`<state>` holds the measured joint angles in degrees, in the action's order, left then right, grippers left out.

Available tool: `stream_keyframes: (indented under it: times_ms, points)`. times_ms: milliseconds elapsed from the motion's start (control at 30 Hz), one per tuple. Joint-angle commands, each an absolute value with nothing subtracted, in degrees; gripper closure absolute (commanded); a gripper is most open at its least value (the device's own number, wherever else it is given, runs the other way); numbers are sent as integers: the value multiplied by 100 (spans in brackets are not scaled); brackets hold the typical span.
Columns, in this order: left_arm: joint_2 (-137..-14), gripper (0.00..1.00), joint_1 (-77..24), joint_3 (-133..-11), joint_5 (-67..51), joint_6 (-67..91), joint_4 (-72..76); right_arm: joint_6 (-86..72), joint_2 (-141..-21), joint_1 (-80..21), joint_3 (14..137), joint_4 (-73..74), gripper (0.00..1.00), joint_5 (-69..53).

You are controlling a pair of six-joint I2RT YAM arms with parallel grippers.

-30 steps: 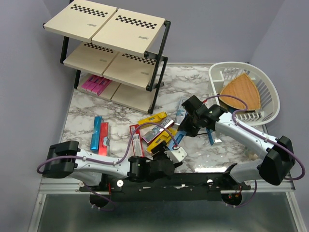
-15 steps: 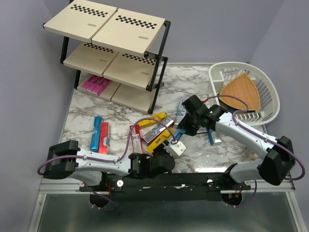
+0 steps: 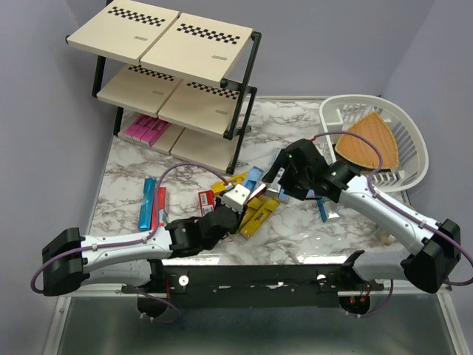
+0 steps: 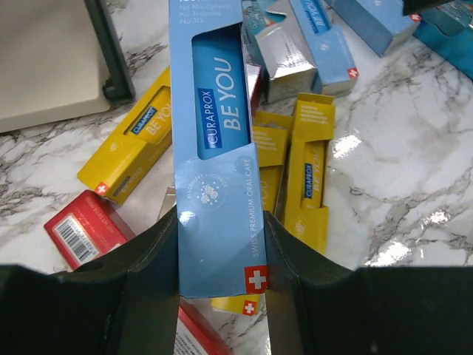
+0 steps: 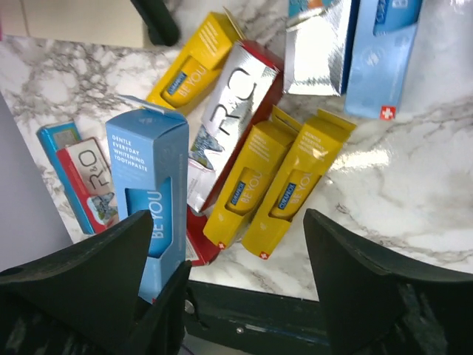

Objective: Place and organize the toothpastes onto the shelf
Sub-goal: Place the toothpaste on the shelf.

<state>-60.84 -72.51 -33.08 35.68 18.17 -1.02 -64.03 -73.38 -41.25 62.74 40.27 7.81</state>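
Clamping a light blue toothpaste box (image 4: 218, 148), left end effector (image 4: 222, 248); right end effector (image 5: 236, 244) wide.

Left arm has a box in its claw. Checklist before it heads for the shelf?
1. Left claw shut on the light blue box: ok, both fingers are against its sides.
2. Grip spot: cannot tell if it will hold. The box is held near one end and most of its length sticks out.
3. Right claw empty: ok, it is open with nothing between its fingers.
4. Arm clearance: not ok, the top view shows both claws close together over the yellow boxes.
5. Shelf room: ok, the top boards are bare, and the pink boxes fill only the left end of the bottom tier.
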Motion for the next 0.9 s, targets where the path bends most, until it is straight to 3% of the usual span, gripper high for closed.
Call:
stream_keyframes:
  times_ms: [0,300,867]
  points:
    - [-5704,88,-6549,-3164,3033,1995,-193,-5109,-7365,-3964,6714,3823,6,1160]
    - [-5151,91,-5318,-3260,2137,2154,-957,-3904,-7462,-3780,6908,3525,0,1388]
    - [-4754,93,-3200,-5764,159,1074,-3128,-2628,-6838,-3656,6364,3182,0,1881]
